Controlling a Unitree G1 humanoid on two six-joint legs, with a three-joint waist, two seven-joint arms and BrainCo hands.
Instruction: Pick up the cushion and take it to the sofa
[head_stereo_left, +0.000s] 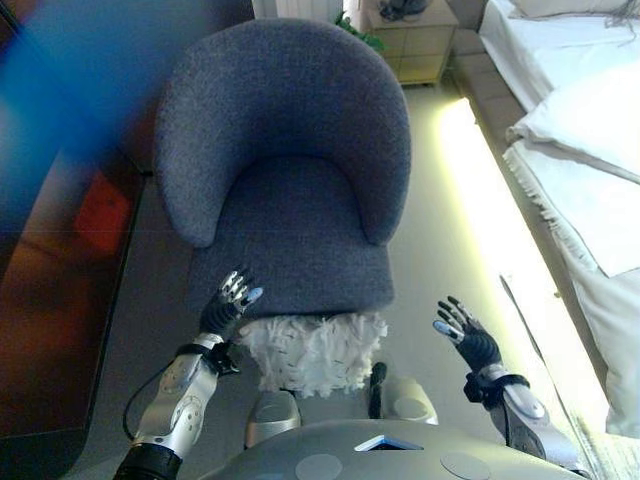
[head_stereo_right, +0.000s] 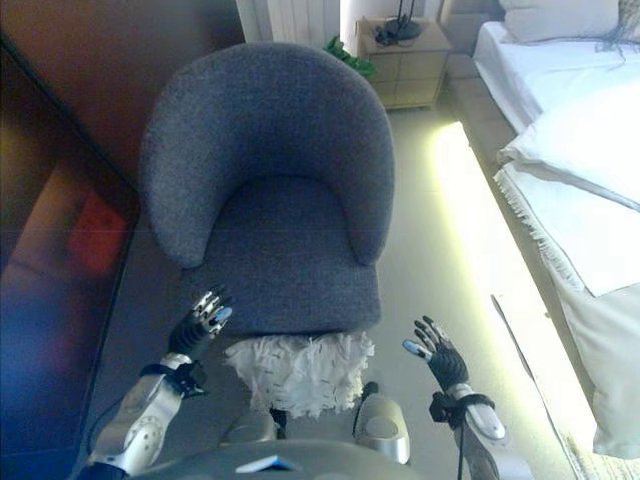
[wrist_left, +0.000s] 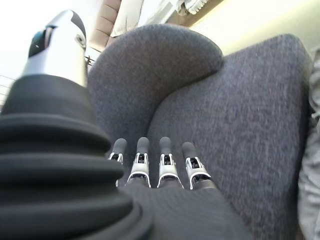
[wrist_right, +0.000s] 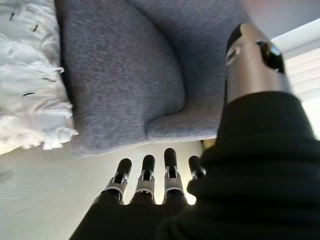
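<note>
A white fluffy cushion (head_stereo_left: 312, 352) lies on the floor against the front edge of a grey upholstered armchair (head_stereo_left: 290, 170). It also shows in the right wrist view as the cushion (wrist_right: 27, 75). My left hand (head_stereo_left: 228, 305) hovers open just left of the cushion, at the chair seat's front left corner. My right hand (head_stereo_left: 465, 335) is open over the floor, well to the right of the cushion and apart from it. Neither hand touches or holds anything. The straight fingers (wrist_left: 165, 162) show in the left wrist view, the fingers (wrist_right: 147, 177) in the right wrist view.
A dark glossy cabinet (head_stereo_left: 60, 250) runs along the left. A bed with white bedding (head_stereo_left: 590, 170) lines the right, with a lit strip of floor (head_stereo_left: 480, 220) beside it. A bedside table (head_stereo_right: 405, 60) stands behind the chair.
</note>
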